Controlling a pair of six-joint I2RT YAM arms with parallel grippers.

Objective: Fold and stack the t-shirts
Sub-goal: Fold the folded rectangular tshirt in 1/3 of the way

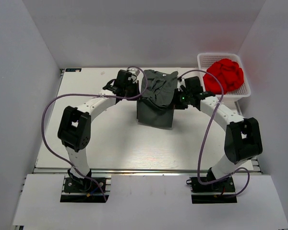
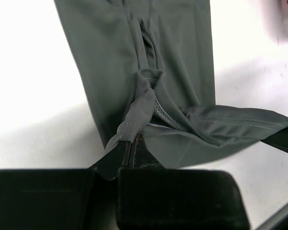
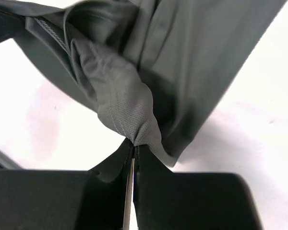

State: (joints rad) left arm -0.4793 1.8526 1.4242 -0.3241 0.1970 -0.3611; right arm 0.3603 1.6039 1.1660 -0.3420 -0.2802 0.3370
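Both arms are raised over the table.

Left gripper: my jaws are pressed together with only cloth between them. They pinch a hemmed edge of the grey t-shirt. The stitched hem comes out of my fingertips as a narrow rolled fold, and I see no gap between the pads.

Right gripper: same condition. My jaws are closed tight on a bunched wad of the same shirt, and the cloth puckers right where the tips meet.

Position, measured from the white basket: the t-shirt is to the left of the basket, near it but not touching. My right gripper sits between the basket and the shirt, at the shirt's basket-side edge. My left gripper is at the edge turned away from the basket. The hem end of the shirt is strung between my two grips, crumpled and sagging in the middle. Below that the cloth drops as a darker, roughly rectangular panel.

Uncertain: from above I cannot tell whether the panel's lower edge rests on the table or hangs just clear of it. My left wrist view shows shadow on the white surface under the cloth, but no clear contact.

Basket contents: a bundle of red cloth fills most of it and is apart from the grey shirt.
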